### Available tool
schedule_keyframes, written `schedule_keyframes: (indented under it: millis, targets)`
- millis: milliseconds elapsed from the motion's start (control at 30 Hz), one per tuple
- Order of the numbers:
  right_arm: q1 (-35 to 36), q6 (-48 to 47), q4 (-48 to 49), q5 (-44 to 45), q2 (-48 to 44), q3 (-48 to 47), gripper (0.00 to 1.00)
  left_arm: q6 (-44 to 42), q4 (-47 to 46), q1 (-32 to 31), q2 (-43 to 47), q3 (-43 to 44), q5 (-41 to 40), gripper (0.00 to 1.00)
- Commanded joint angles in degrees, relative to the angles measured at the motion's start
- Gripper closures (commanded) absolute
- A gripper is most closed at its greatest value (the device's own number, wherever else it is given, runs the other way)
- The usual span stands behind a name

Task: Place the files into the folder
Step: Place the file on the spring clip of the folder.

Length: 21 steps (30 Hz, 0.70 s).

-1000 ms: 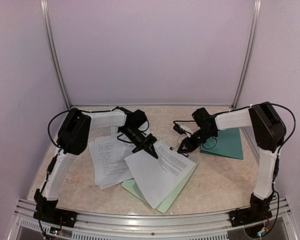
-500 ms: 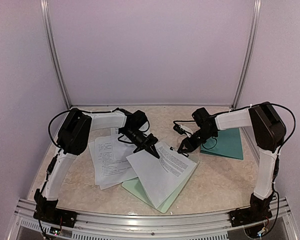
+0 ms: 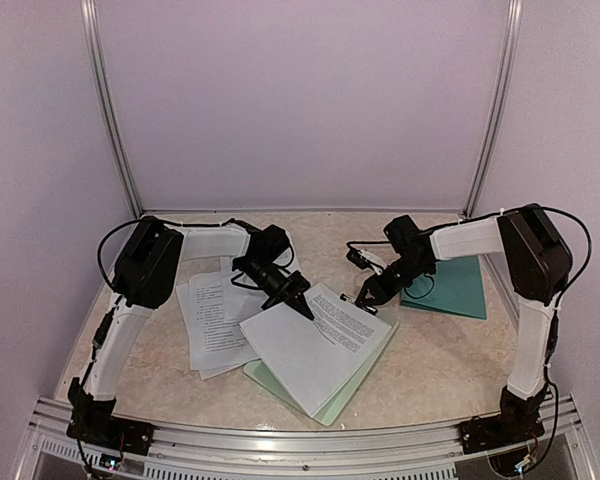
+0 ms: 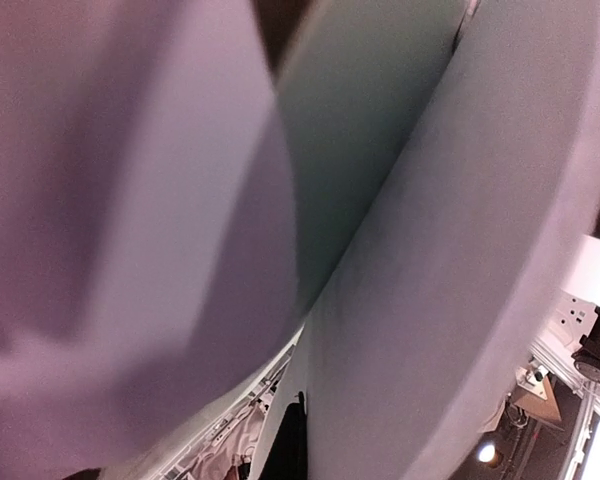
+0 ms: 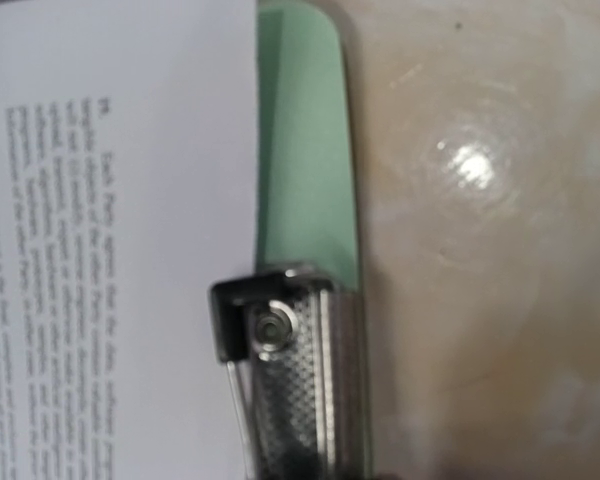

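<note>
Mid-table, the top sheet lies on a mint clipboard, its long axis running far-right to near-left (more files lie loose to its left). The left gripper, pressed together, apparently pinches its far corner, wrist angled down. The dark teal folder lies well apart to the right, nearer the right gripper, which is at the clipboard's clip; whether it is spread or closed cannot be told.
</note>
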<state>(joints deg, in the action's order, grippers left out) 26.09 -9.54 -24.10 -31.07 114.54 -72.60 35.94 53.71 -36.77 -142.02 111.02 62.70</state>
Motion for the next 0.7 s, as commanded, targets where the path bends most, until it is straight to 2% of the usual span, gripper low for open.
schedule_keyframes:
  millis: [0, 433, 667]
  targets:
    - [0.5, 0.1, -0.8, -1.1, 0.6, -1.0, 1.0, 0.5, 2.6, 1.0, 1.8, -0.2, -0.6, 1.0]
    - [0.7, 0.2, -0.5, -1.1, 0.5, -1.1, 1.0, 3.6, 4.9, 1.3, 1.6, 1.7, 1.3, 1.0]
    - [0.8, 0.3, -0.4, -1.4, 0.4, -1.4, 1.0, 7.6, 2.4, 1.4, 1.4, 1.9, 4.4, 1.0]
